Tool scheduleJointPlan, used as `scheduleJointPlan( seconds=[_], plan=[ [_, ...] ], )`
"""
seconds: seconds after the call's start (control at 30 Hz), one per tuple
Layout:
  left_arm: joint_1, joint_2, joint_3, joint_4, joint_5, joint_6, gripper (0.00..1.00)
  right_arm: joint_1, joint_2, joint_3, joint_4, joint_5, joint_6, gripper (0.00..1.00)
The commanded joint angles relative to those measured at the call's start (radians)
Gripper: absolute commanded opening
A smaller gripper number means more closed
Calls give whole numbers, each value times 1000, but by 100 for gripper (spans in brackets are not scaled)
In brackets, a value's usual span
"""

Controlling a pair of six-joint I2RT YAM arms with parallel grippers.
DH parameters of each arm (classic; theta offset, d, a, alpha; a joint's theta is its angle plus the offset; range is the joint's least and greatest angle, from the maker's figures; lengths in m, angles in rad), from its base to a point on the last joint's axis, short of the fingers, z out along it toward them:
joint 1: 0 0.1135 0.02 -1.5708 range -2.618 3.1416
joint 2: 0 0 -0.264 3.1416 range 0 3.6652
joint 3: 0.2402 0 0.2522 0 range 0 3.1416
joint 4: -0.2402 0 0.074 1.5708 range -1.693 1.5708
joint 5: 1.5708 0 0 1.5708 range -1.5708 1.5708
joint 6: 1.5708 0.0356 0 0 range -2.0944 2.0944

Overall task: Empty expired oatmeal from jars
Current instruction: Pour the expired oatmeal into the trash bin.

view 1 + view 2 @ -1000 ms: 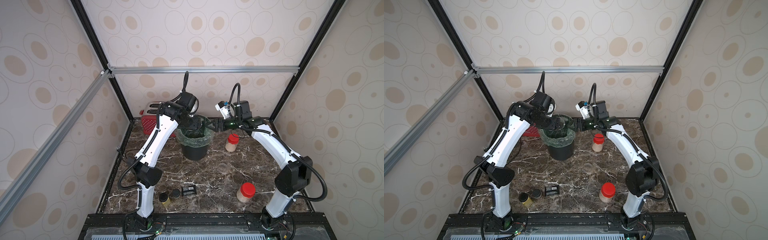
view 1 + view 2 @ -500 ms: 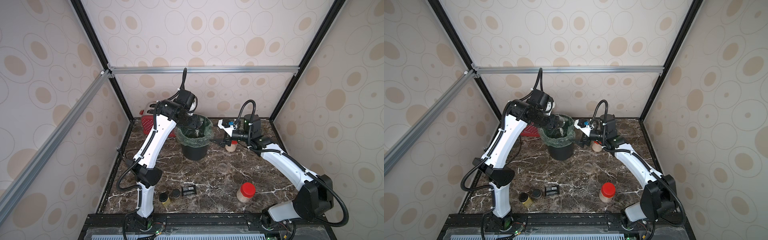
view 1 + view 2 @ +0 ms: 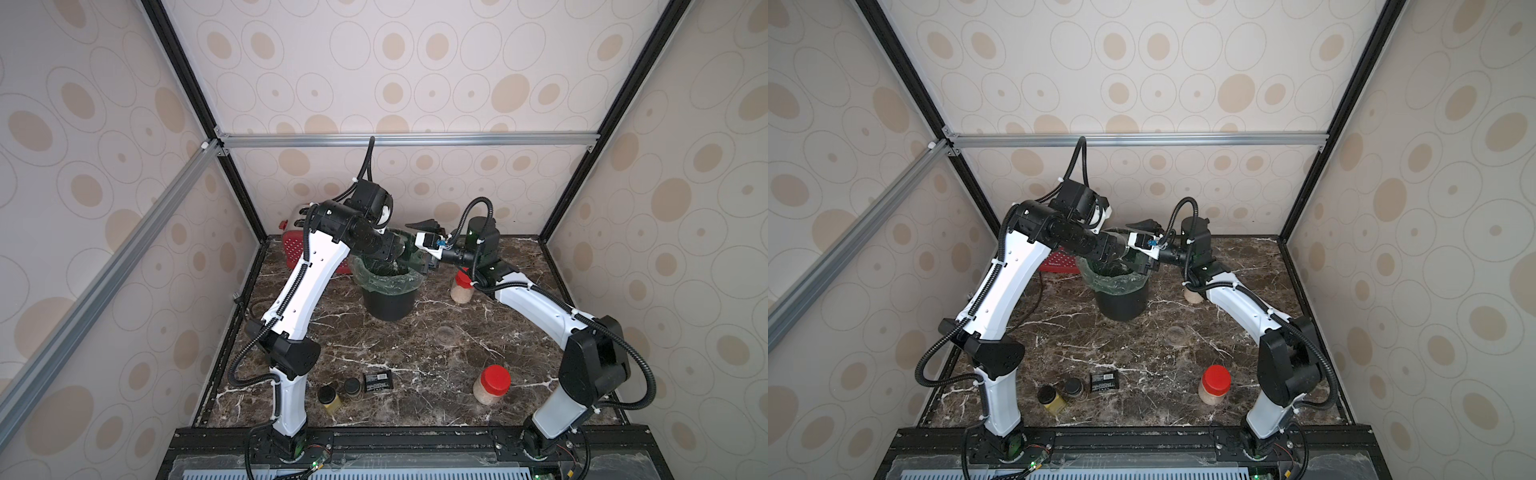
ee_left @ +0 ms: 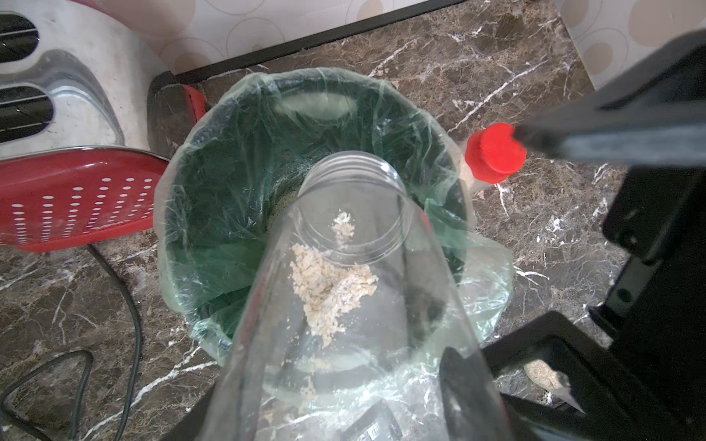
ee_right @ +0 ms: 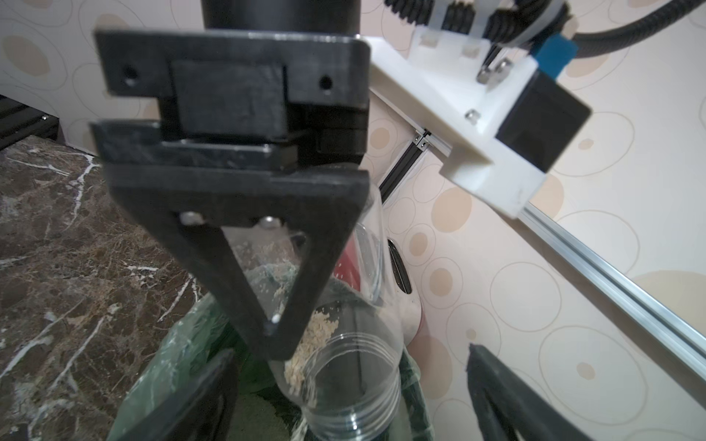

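Tilted open jar (image 4: 386, 290) clamped in left gripper (image 3: 397, 251), oatmeal (image 4: 328, 286) near neck; right gripper (image 5: 349, 351) spread wide astride jar mouth.

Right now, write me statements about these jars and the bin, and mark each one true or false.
1. The open jar is tipped mouth-down over the bin. True.
2. That jar is completely empty. False: some oatmeal is inside it.
3. The bin has a green liner. True.
4. The two other jars on the table are uncapped. False: the far jar and the near jar are both capped in red.
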Motion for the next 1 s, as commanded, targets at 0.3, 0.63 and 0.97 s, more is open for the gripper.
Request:
scheduleJointPlan(
  seconds=[0.3, 0.63, 0.97],
  plan=[
    [5, -49, 23, 8, 56, -2, 0, 61, 108, 128, -44, 11, -88, 93],
    [5, -46, 41, 8, 67, -8, 0, 62, 138, 133, -62, 12, -84, 84],
    [5, -48, 33, 17, 71, -5, 18, 61, 134, 137, -76, -14, -70, 71]
  ],
)
